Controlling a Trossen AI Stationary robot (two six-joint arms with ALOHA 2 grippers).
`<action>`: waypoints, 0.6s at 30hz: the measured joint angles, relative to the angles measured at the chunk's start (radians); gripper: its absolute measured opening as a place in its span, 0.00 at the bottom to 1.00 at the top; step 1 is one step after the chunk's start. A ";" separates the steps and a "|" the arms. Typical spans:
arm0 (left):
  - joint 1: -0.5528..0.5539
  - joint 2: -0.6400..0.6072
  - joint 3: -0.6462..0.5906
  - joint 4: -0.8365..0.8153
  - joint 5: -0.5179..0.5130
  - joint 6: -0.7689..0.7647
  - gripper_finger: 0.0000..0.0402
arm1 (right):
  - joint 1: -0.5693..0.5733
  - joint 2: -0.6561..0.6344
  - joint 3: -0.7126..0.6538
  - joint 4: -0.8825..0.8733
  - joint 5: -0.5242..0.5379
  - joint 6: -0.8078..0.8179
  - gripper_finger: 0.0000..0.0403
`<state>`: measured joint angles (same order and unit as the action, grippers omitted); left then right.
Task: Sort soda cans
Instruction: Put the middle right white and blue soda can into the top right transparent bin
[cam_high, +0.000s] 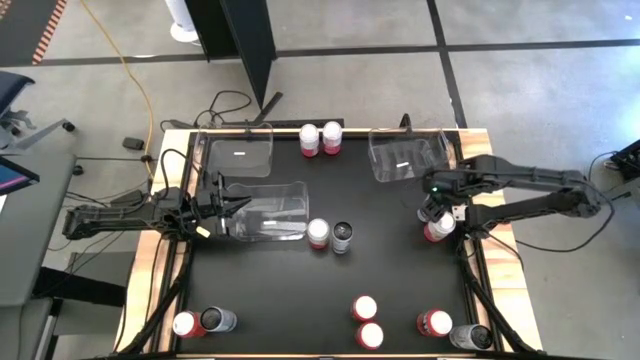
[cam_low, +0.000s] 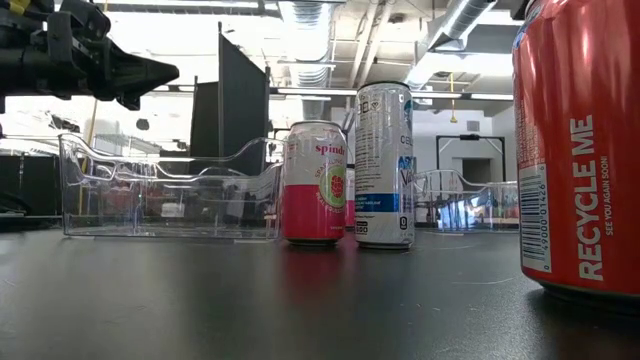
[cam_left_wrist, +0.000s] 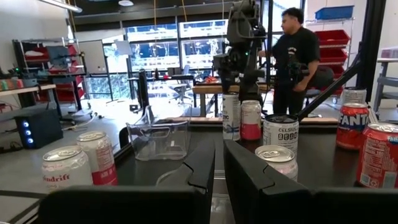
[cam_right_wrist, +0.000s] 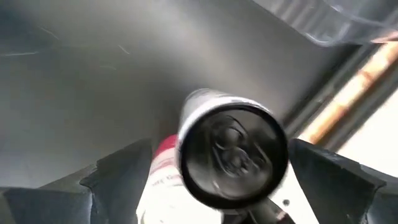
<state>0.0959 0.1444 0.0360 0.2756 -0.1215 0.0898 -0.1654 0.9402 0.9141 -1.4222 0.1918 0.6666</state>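
Note:
My right gripper hangs open near the table's right edge, pointing down. Its fingers stand on either side of the top of a silver can without touching it. That can stands upright on the black table with a pink-and-white can right beside it. In the left wrist view the same gripper hovers over this pair. My left gripper waits shut and roughly level at the left end of the middle clear bin, touching nothing.
Two more clear bins stand at the far side, with two pink-and-white cans between them. Other cans stand mid-table and along the near edge. A person stands beyond the table.

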 joint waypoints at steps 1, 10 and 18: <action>0.000 0.000 0.000 -0.002 0.000 0.000 0.08 | -0.008 0.001 -0.015 0.008 -0.007 -0.008 0.98; 0.000 0.000 0.000 -0.002 0.000 0.000 0.08 | -0.085 0.003 -0.120 0.145 -0.027 -0.081 0.96; 0.000 0.000 0.000 -0.002 0.000 0.003 0.08 | -0.138 0.008 -0.158 0.175 -0.067 -0.119 0.69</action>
<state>0.0960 0.1440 0.0364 0.2736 -0.1219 0.0926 -0.3033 0.9484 0.7559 -1.2470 0.1247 0.5481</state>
